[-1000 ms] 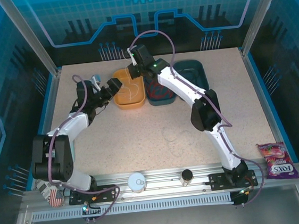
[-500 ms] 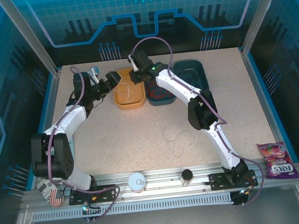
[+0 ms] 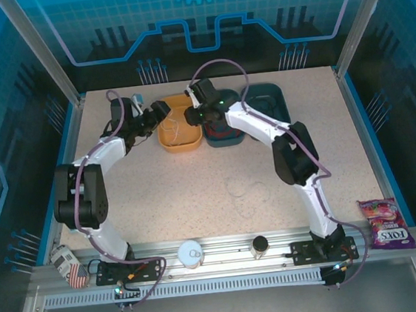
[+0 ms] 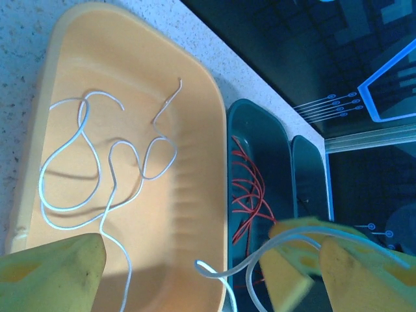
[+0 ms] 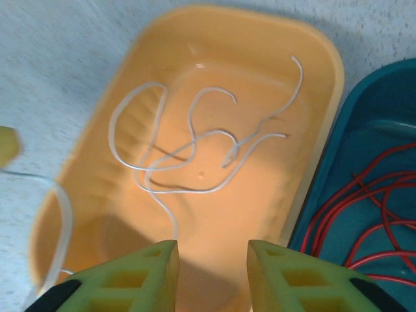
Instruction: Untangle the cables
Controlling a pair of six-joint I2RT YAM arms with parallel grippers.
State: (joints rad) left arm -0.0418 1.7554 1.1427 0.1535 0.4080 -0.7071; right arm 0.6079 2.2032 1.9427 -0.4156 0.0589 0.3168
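White cable (image 5: 195, 149) lies in loose curls in the orange tray (image 3: 169, 140). In the left wrist view this white cable (image 4: 97, 175) also sends a strand (image 4: 260, 250) looping up across one fingertip (image 4: 305, 260) of my left gripper (image 4: 195, 273). That gripper is open and wide, at the tray's left rim (image 3: 160, 110). My right gripper (image 5: 213, 273) hovers over the tray's near end (image 3: 191, 116), open, with nothing between its fingers. Red cable (image 4: 250, 188) is bundled in the teal tray (image 3: 207, 137) alongside.
A second, darker teal tray (image 3: 283, 103) stands right of the first. A faint pale loop (image 3: 245, 188) lies mid-table. On the front rail are a white cup (image 3: 191, 253), a dark jar (image 3: 260, 246) and a can (image 3: 69, 264). A candy bag (image 3: 382, 223) lies front right.
My right gripper came down over the orange tray and its jaws parted. My left gripper shifted back toward the tray's far left rim, its jaws slightly narrower.
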